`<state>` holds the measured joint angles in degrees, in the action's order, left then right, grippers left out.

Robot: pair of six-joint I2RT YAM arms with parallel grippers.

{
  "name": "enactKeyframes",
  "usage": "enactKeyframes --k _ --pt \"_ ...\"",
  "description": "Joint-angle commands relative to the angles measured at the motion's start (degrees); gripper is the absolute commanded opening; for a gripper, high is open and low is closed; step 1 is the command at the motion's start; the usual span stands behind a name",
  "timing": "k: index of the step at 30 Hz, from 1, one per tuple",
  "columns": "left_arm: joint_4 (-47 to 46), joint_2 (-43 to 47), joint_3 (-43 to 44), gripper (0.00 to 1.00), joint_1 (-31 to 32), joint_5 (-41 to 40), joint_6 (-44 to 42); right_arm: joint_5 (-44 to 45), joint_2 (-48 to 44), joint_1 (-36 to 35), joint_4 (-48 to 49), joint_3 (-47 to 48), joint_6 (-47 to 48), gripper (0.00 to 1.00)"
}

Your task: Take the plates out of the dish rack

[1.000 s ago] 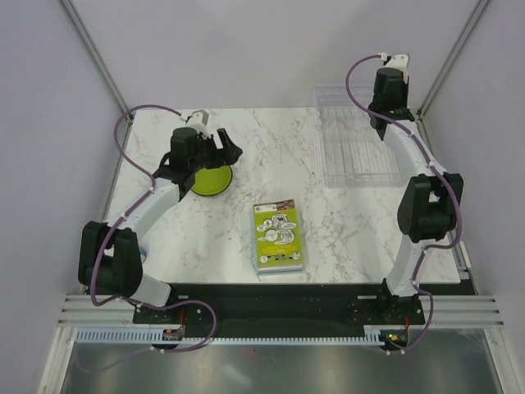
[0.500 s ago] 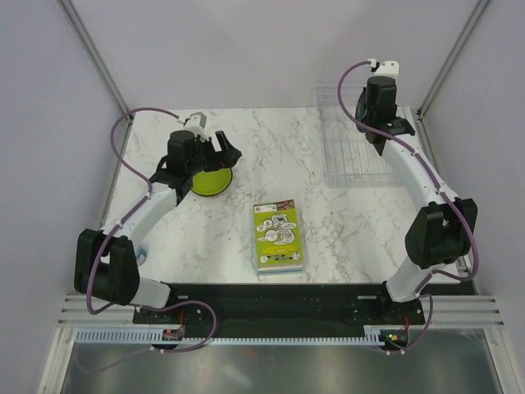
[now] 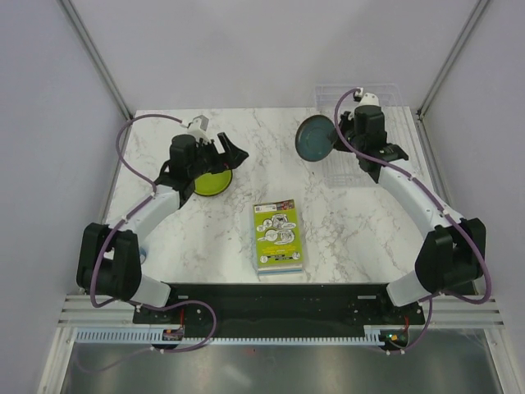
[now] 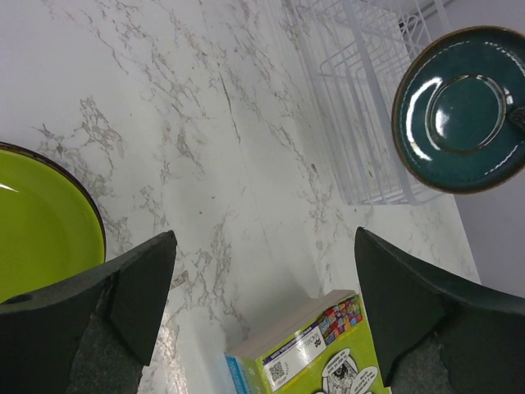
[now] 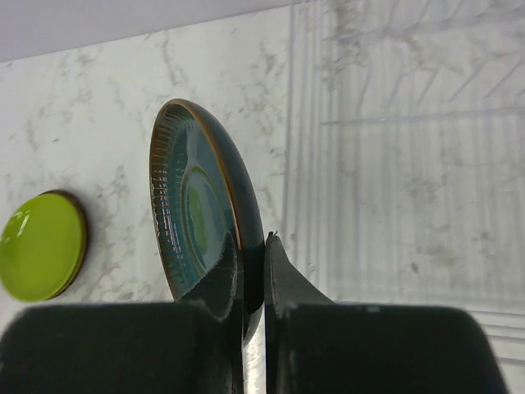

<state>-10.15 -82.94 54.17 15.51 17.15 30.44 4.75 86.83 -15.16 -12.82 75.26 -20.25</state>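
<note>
Teal plate: stands on edge in the air, brown-rimmed, above the table, just left of the dish rack.
Lime green plate: lies flat on the table, well apart from the rack.
Dish rack: clear ribs at the far right corner – marble shows through.
Right gripper: fingers pinched on the teal plate's right rim.
Left gripper: fingers spread wide – hovers by the green plate.
Book: flat, near the table's front edge.
</note>
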Motion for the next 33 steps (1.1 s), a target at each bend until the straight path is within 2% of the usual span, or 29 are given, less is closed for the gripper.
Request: enactKeyframes --k 1,12,22,25,26,28,29,32,33 --pt "-7.8 -1.1 -2.0 0.95 0.2 4.0 4.3 -10.9 -2.9 -3.3 11.8 -4.3 -11.6 0.00" --pt "-14.6 -3.4 -4.5 0.95 0.2 7.1 8.0 -17.4 1.1 -10.8 24.1 -9.0 -23.0 0.00" --pt "-21.9 -5.1 -6.7 0.93 0.2 8.3 11.7 -22.9 5.5 -14.3 34.1 -10.8 -31.2 0.00" --pt "-22.4 -5.0 -6.8 0.71 0.2 8.3 11.6 -23.3 5.7 -14.5 35.1 -11.6 -31.7 0.00" --pt "-22.4 -4.8 -7.0 0.54 0.1 7.7 11.4 -23.3 5.8 -14.5 35.1 -11.8 -31.7 0.00" --pt "-21.1 -3.7 -7.8 0.38 0.1 6.7 10.6 -23.2 5.7 -14.5 35.0 -11.8 -31.7 0.00" --pt "-20.6 -3.3 -8.1 0.26 -0.3 5.5 10.2 -22.9 5.7 -14.5 34.8 -11.7 -31.4 0.00" --pt "-17.6 -1.2 -9.3 0.07 -1.4 3.1 8.2 -22.2 5.9 -14.4 33.1 -10.8 -30.6 0.00" --pt "-16.8 -0.8 -9.3 0.03 -1.9 2.7 7.6 -21.7 6.2 -14.4 32.3 -10.3 -30.0 0.02"
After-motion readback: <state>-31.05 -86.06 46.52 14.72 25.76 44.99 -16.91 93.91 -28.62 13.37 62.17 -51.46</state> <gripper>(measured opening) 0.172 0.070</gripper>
